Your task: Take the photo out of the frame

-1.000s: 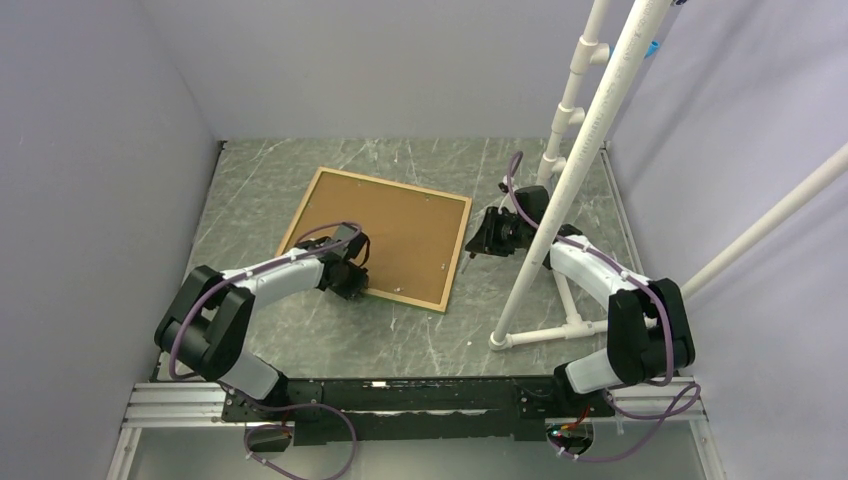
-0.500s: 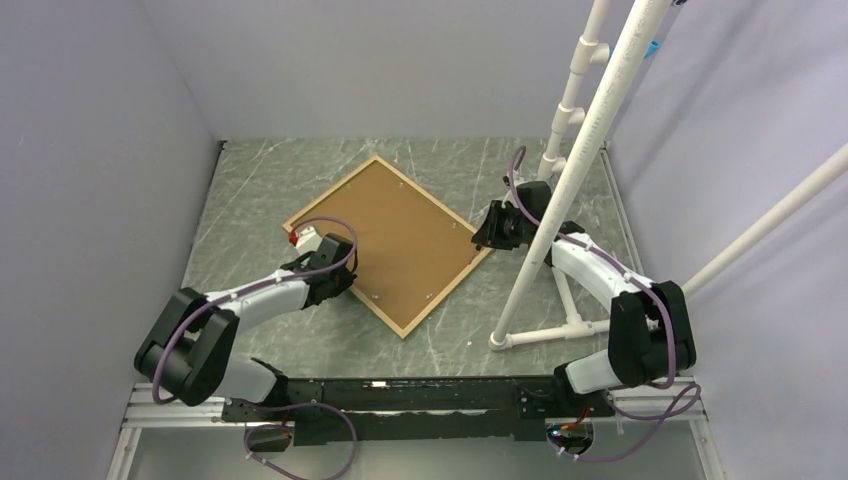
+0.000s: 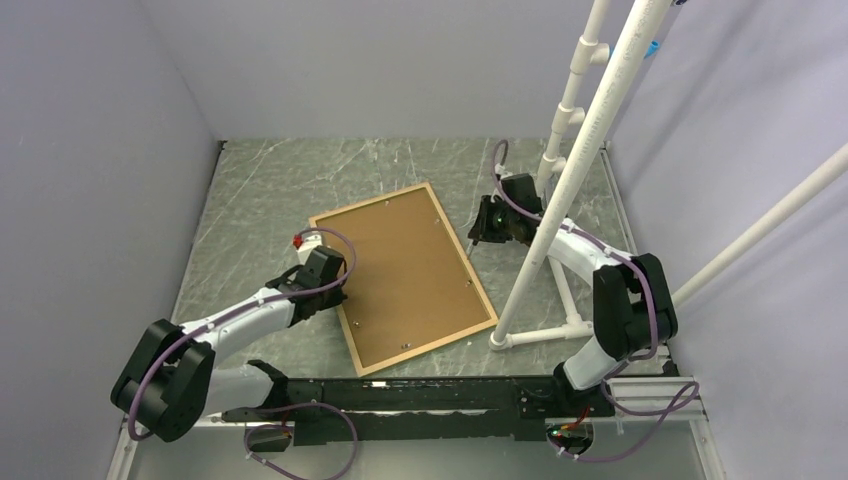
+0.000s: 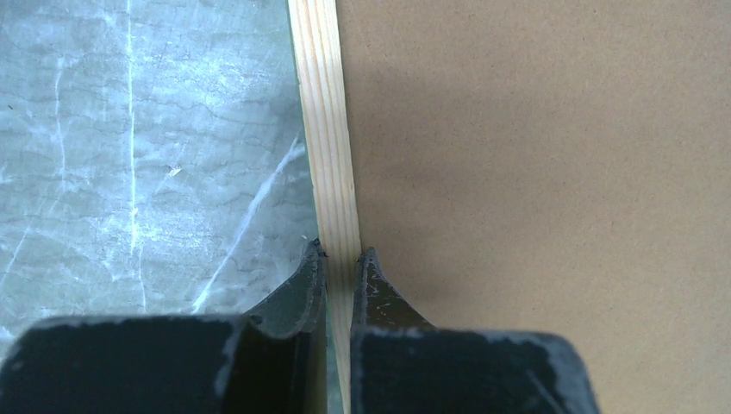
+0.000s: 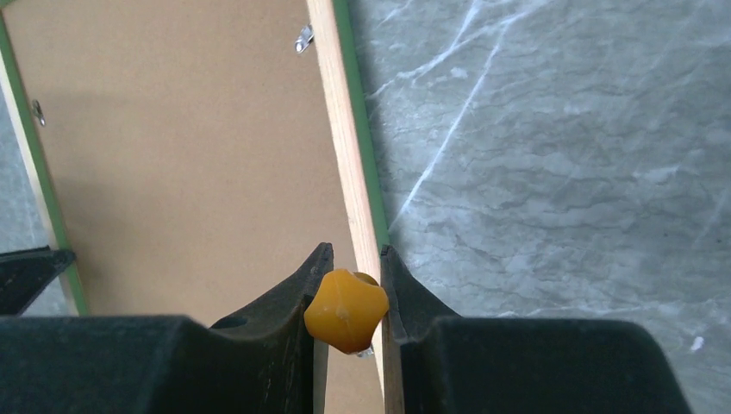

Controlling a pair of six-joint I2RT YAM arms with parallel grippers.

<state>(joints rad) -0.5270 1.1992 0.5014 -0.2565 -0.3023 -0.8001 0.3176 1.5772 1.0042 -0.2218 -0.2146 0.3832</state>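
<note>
The frame (image 3: 432,346) lies face down on the table, its light wood rim and green edge around the brown backing board (image 3: 405,275). The photo is hidden under that board. My left gripper (image 3: 335,282) is shut on the frame's left rim (image 4: 326,129), one finger on each side of the wood, as the left wrist view shows at the gripper (image 4: 341,255). My right gripper (image 3: 482,232) hovers over the frame's right rim (image 5: 340,129). In the right wrist view the right gripper (image 5: 353,252) is shut on a small orange knob-shaped piece (image 5: 345,309).
A white PVC pipe stand (image 3: 575,160) rises just right of the frame, its foot (image 3: 540,335) on the marbled table (image 3: 270,180). Small metal clips (image 5: 303,38) sit along the backing board's edge. Grey walls enclose the table on three sides.
My left gripper has shut on the frame's rim and drawn back toward the near left. The frame has swung clockwise, its long side now running near to far. The right gripper has shifted slightly farther.
</note>
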